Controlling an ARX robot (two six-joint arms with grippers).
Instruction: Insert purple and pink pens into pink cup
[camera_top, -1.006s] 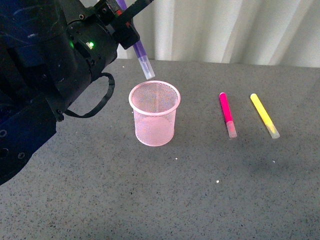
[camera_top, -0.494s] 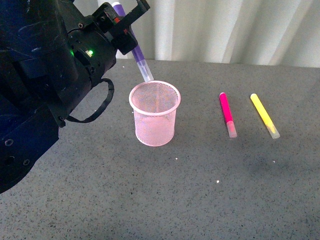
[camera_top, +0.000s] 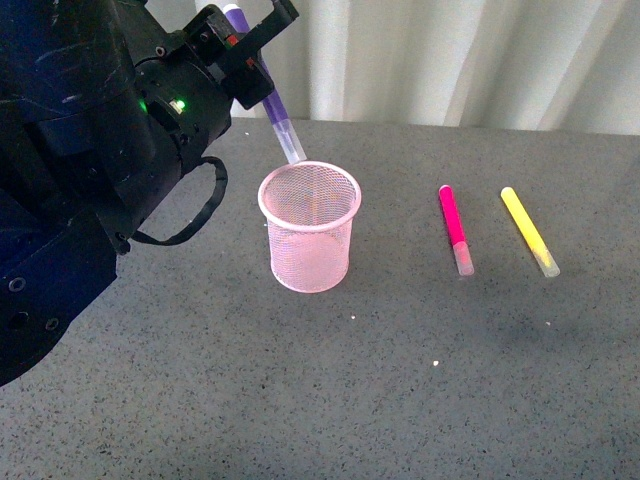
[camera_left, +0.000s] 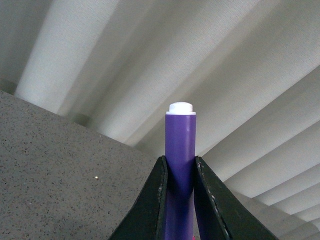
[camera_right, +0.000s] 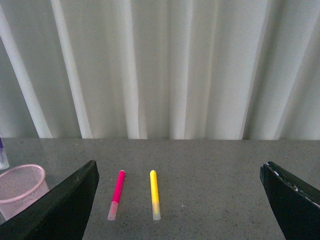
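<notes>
My left gripper (camera_top: 250, 62) is shut on the purple pen (camera_top: 277, 117), which slants down with its clear cap just behind the far left rim of the pink cup (camera_top: 309, 240). In the left wrist view the purple pen (camera_left: 180, 150) is clamped between both black fingers (camera_left: 156, 200), its white end sticking out. The pink mesh cup stands upright on the grey table. The pink pen (camera_top: 454, 228) lies flat to the cup's right. My right gripper (camera_right: 179, 200) is open, high above the table; its view shows the pink pen (camera_right: 116, 194) and the cup (camera_right: 21, 182).
A yellow marker (camera_top: 529, 231) lies just right of the pink pen; it also shows in the right wrist view as the yellow marker (camera_right: 154, 194). A white pleated curtain (camera_top: 450, 60) closes off the table's far edge. The left arm's dark bulk (camera_top: 80, 170) fills the left side.
Earlier the left gripper dropped slightly, bringing the purple pen's cap down near the cup's far rim. In the last half second nothing moved.
</notes>
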